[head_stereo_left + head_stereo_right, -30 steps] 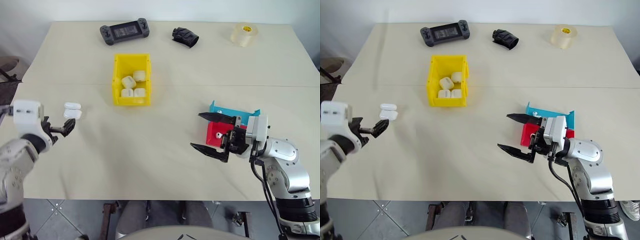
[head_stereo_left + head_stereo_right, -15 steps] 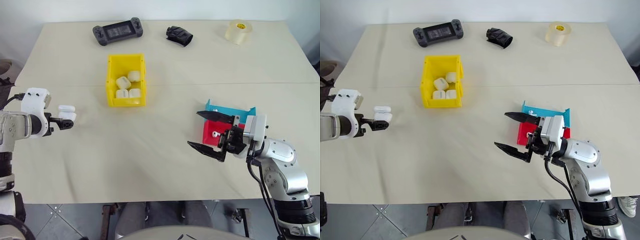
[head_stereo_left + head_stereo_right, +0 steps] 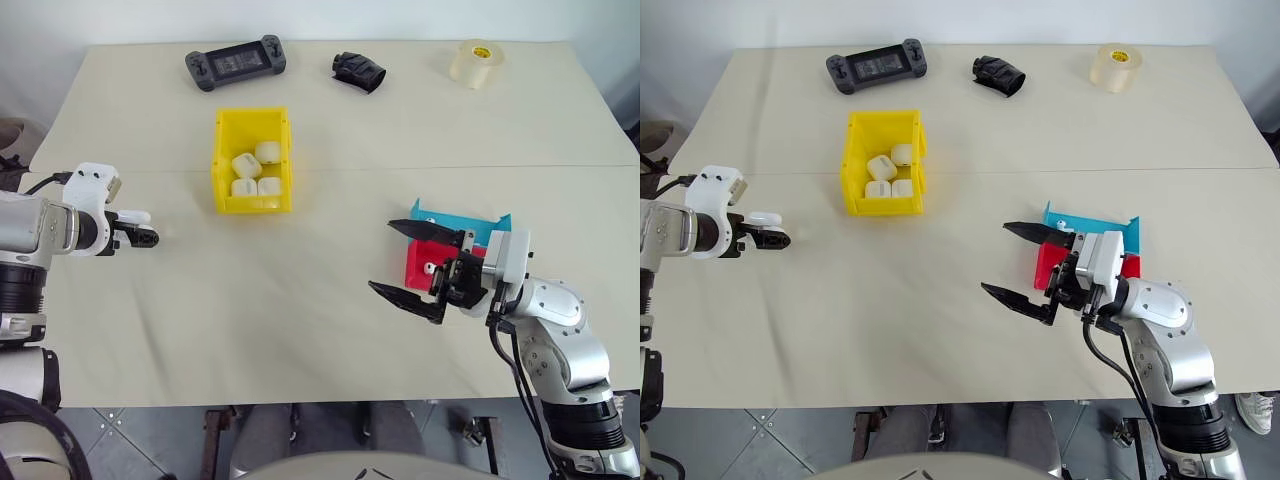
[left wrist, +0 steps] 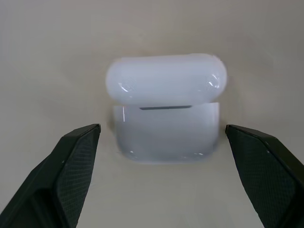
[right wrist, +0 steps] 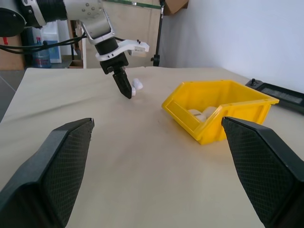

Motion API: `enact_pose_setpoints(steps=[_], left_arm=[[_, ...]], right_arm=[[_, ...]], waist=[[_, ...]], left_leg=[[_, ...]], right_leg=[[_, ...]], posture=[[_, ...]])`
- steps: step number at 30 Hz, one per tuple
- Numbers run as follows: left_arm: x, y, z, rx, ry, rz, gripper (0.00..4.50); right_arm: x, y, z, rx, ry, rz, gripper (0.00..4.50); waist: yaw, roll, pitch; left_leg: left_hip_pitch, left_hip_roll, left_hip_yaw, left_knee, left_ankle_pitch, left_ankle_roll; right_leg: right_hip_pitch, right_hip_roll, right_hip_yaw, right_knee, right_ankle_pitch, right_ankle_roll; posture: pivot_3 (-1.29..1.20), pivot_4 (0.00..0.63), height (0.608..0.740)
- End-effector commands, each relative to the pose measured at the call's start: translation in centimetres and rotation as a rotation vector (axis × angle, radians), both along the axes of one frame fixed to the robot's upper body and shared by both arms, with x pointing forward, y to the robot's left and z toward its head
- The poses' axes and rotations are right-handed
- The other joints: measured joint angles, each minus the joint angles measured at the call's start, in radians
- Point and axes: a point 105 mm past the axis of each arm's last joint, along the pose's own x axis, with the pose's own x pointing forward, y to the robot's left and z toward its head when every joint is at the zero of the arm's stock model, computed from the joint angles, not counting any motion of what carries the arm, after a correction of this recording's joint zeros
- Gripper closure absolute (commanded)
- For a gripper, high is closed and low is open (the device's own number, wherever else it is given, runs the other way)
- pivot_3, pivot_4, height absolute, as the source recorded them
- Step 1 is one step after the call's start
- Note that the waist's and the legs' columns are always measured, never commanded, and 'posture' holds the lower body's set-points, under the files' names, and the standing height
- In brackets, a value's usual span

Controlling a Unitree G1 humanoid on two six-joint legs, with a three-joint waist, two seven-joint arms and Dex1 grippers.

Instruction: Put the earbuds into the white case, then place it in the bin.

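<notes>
Hovering with fingers spread, the left gripper [image 4: 156, 180] is straddling the white case [image 4: 166, 107], lid ajar, on the counter [image 3: 300, 300]; casing and binning into the bin [image 3: 222, 150] are pending

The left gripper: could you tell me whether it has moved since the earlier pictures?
Yes. The left gripper has closed in on the open white case, which now sits between its spread fingers; the case has kept its distance from the yellow bin.
</notes>
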Motion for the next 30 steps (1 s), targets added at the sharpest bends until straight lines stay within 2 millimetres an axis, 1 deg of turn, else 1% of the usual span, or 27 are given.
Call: enact_pose_setpoints(steps=[1, 5, 8, 11, 12, 14, 17, 19, 21, 22, 24, 26, 27, 29, 30], left_arm=[[0.0, 0.3, -0.2, 0.025, 0.028, 0.010, 0.03], [-0.2, 0.5, -0.4, 0.022, 0.040, 0.009, 0.03], [-0.4, 0.5, -0.7, 0.011, 0.054, 0.009, 0.62], [-0.4, 0.4, -0.8, -0.002, 0.055, 0.011, 1.56], [-0.4, 0.4, -0.8, -0.003, 0.055, 0.012, 1.72], [-0.5, 0.5, -0.8, -0.002, 0.053, 0.012, 1.72], [-0.5, 0.6, -0.2, 0.000, 0.011, 0.002, 1.72], [-0.9, 0.2, 0.3, -0.002, -0.020, -0.060, 1.72], [-0.8, -1.7, 1.7, -0.053, -0.164, -0.244, 1.72], [-1.3, -2.0, 2.1, -0.046, -0.202, -0.306, 1.72], [-2.7, -3.6, 2.8, -0.080, -0.331, -0.504, 1.72], [-4.6, -4.8, 2.8, -0.148, -0.380, -0.631, 1.72], [-5.5, -5.2, 2.5, -0.171, -0.383, -0.664, 1.72], [-7.1, -7.1, 3.2, -0.211, -0.565, -0.808, 1.72], [-7.7, -7.6, 3.6, -0.219, -0.636, -0.847, 1.72]], right_arm=[[-0.7, 0.6, 0.7, 0.019, -0.044, 0.014, 0.00], [-0.8, 0.7, 0.6, 0.027, -0.045, 0.004, 0.00], [-0.8, 0.8, 0.5, 0.029, -0.044, 0.000, 0.00], [-0.8, 0.8, 0.6, 0.029, -0.045, -0.003, 0.00], [-0.8, 0.8, 0.6, 0.029, -0.045, -0.004, 0.00], [-0.7, 0.7, 0.6, 0.028, -0.045, -0.005, 0.00], [-0.6, 0.6, 0.6, 0.022, -0.046, -0.010, 0.00], [-0.6, 0.5, 0.6, 0.019, -0.046, -0.012, 0.00], [-0.6, 0.3, 0.6, 0.012, -0.043, -0.019, 0.00], [-0.6, 0.1, 0.6, 0.006, -0.043, -0.024, 0.00], [-0.5, -0.4, 0.7, -0.004, -0.045, -0.039, 0.00], [-0.4, -0.8, 0.8, -0.010, -0.046, -0.053, 0.00], [-0.3, -1.0, 0.8, -0.014, -0.048, -0.060, 0.00], [-0.1, -2.0, 0.8, -0.020, -0.040, -0.092, 0.00], [-0.1, -2.3, 0.7, -0.026, -0.038, -0.102, 0.00]], waist=[[0.000, 0.000, 0.000], [0.000, 0.000, 0.000], [0.000, 0.000, 0.000], [-0.002, 0.000, 0.000], [-0.002, 0.000, 0.000], [-0.002, 0.000, 0.000], [-0.003, 0.000, 0.000], [-0.004, 0.000, 0.000], [-0.007, 0.000, 0.000], [-0.006, 0.000, 0.000], [-0.005, 0.000, 0.000], [-0.003, 0.000, 0.000], [-0.003, 0.000, 0.000], [0.002, 0.000, 0.000], [0.005, 0.001, 0.000]], left_leg=[[0.000, 0.000, 0.000, 0.000, 0.000, 0.000], [0.000, 0.000, 0.000, 0.000, 0.000, 0.000], [0.000, 0.000, 0.000, 0.000, 0.000, 0.000], [0.001, 0.000, 0.000, 0.000, 0.000, 0.000], [0.001, 0.001, 0.000, 0.000, 0.000, 0.000], [0.001, 0.001, 0.000, 0.001, 0.000, 0.000], [0.001, 0.001, 0.000, 0.001, 0.000, 0.000], [0.001, 0.001, 0.000, 0.001, 0.000, 0.000], [0.001, 0.002, 0.001, 0.000, 0.000, 0.000], [0.001, 0.005, 0.001, 0.000, 0.000, 0.000], [0.000, 0.007, 0.001, -0.001, 0.000, 0.000], [-0.001, 0.007, 0.001, 0.000, 0.000, 0.000], [-0.001, 0.007, 0.001, 0.000, 0.000, 0.000], [-0.001, 0.007, 0.001, 0.000, 0.000, 0.000], [-0.001, 0.007, 0.001, 0.001, 0.000, 0.000]], right_leg=[[0.000, 0.000, 0.000, 0.000, 0.000, 0.000], [0.000, 0.000, 0.000, 0.001, 0.000, 0.000], [0.000, 0.000, 0.000, 0.001, 0.000, 0.000], [0.000, 0.000, 0.000, 0.001, 0.000, 0.000], [0.000, 0.000, 0.000, 0.001, 0.000, 0.000], [0.000, 0.000, 0.000, 0.002, 0.000, 0.000], [0.000, 0.000, 0.000, 0.002, 0.000, 0.000], [0.000, 0.000, 0.000, 0.002, 0.000, 0.000], [-0.001, 0.000, 0.000, 0.002, 0.000, 0.000], [-0.001, 0.000, 0.001, 0.002, 0.000, 0.000], [-0.002, -0.001, 0.000, 0.001, 0.000, 0.000], [-0.001, -0.001, 0.000, -0.001, 0.000, -0.001], [-0.001, -0.001, 0.000, -0.002, 0.000, -0.001], [0.000, -0.001, 0.000, -0.003, 0.000, -0.001], [0.001, -0.001, 0.000, -0.003, 0.000, -0.001]], posture=[[0.00, 0.150, 0.740], [0.00, 0.150, 0.740], [0.00, 0.150, 0.740], [0.00, 0.150, 0.740], [0.00, 0.150, 0.740], [0.00, 0.150, 0.740], [0.00, 0.150, 0.740], [0.00, 0.150, 0.740], [0.00, 0.150, 0.740], [0.00, 0.150, 0.740], [0.00, 0.150, 0.740], [0.00, 0.150, 0.740], [0.00, 0.150, 0.740], [0.00, 0.150, 0.740], [0.00, 0.150, 0.740]])
